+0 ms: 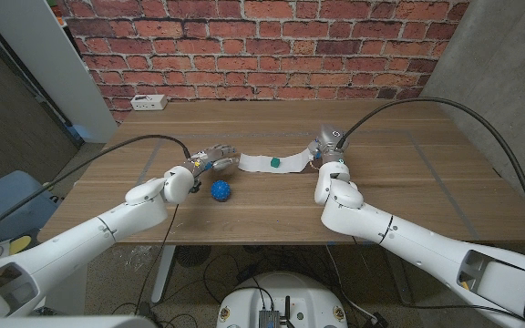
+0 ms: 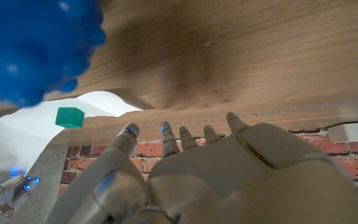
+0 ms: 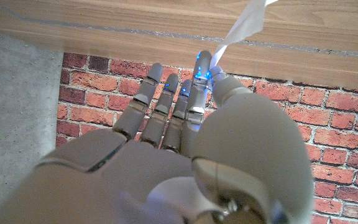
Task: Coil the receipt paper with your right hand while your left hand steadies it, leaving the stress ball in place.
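Observation:
A white strip of receipt paper lies across the middle of the table with a small green cube on it. My right hand is at the strip's right end and pinches the paper between thumb and fingertips, lifting that end. My left hand sits at the strip's left end with its fingers stretched out and holding nothing; whether they touch the paper I cannot tell. The blue spiky stress ball rests just in front of the left hand, also seen close up as the ball beside the cube.
A white power strip lies at the table's back left edge, below the brick wall. Cables run from both arms over the table. A blue bin stands on the floor at the left.

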Robot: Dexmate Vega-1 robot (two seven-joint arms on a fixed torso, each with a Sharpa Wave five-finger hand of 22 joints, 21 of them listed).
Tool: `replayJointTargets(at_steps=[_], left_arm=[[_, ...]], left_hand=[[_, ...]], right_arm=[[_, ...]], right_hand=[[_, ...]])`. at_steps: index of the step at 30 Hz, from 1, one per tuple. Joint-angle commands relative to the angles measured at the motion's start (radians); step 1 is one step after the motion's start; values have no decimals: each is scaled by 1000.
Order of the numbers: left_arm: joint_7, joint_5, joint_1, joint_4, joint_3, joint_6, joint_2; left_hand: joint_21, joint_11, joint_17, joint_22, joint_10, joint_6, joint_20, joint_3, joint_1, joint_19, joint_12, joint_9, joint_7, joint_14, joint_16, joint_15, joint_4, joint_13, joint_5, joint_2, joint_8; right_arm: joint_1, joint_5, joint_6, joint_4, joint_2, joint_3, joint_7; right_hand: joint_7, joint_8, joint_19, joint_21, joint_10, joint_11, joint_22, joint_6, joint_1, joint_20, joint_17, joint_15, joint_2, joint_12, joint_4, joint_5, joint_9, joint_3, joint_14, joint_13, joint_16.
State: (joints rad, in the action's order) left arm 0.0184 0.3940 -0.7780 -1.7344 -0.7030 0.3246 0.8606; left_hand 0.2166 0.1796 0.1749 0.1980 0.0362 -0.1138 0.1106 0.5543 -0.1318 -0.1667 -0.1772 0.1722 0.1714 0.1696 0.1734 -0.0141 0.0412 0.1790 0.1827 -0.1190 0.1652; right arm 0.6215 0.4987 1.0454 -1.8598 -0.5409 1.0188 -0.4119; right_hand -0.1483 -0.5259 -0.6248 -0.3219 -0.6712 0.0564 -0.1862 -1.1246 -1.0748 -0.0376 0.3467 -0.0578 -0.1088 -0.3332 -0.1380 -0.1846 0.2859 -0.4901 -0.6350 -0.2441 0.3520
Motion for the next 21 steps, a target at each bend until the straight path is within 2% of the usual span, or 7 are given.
replayJointTargets(at_steps=[1,5,8,10,17,21], left_arm=[[-68,50,45,26,-54,-6,-18],[-72,63,50,31,-60,-6,-23],[-69,69,55,39,-62,-24,-23],[-75,74,57,39,-64,-25,-23],[-123,103,77,38,-79,-1,-27],[-127,116,79,37,-82,9,-29]], left_hand=[[0,18,2,2,-3,7,-2,-1,9,-43,-8,2,-4,33,5,2,9,2,10,-4,2],[-3,34,2,4,54,77,-5,-1,23,-60,2,0,16,52,4,2,28,1,14,-10,-2],[-3,35,2,4,67,82,-5,-1,26,-64,3,0,25,54,4,2,31,1,15,-11,1],[-3,35,2,4,66,73,-6,-1,28,-64,1,0,21,54,5,3,33,2,15,-11,7],[5,26,1,4,-42,-34,-6,-5,52,-56,-37,-1,-9,40,13,0,64,1,21,-6,37],[6,25,1,4,-67,-55,-13,-8,57,-56,-42,-1,-15,31,16,-3,67,1,21,0,40]], right_arm=[[-56,69,-14,2,-14,51,85],[-60,85,-27,4,-10,52,100],[-67,99,-37,12,-4,55,112],[-67,103,-43,16,1,50,117],[-87,119,-69,28,15,51,161],[-102,131,-65,29,25,58,197]], right_hand=[[2,-11,-24,-10,-31,14,-4,-1,1,2,53,-136,-3,-11,-9,5,-3,0,-51,-9,50],[3,-13,-27,-12,-42,14,-5,-2,-2,3,75,-140,-2,-17,-11,5,-4,3,-60,-13,67],[5,-14,-27,-13,-46,14,-5,-2,-2,4,82,-141,-2,-19,-11,5,-4,3,-59,-14,69],[5,-14,-28,-13,-48,14,-5,-1,-2,3,85,-142,-2,-20,-11,5,-4,2,-58,-15,70],[8,-16,-31,-16,-53,14,-6,-3,1,-1,111,-143,-1,-24,-9,6,-5,7,-72,-19,90],[12,-14,-35,-20,-54,13,-9,-3,-1,-17,151,-149,2,-26,-12,6,-13,17,-109,-25,133]])
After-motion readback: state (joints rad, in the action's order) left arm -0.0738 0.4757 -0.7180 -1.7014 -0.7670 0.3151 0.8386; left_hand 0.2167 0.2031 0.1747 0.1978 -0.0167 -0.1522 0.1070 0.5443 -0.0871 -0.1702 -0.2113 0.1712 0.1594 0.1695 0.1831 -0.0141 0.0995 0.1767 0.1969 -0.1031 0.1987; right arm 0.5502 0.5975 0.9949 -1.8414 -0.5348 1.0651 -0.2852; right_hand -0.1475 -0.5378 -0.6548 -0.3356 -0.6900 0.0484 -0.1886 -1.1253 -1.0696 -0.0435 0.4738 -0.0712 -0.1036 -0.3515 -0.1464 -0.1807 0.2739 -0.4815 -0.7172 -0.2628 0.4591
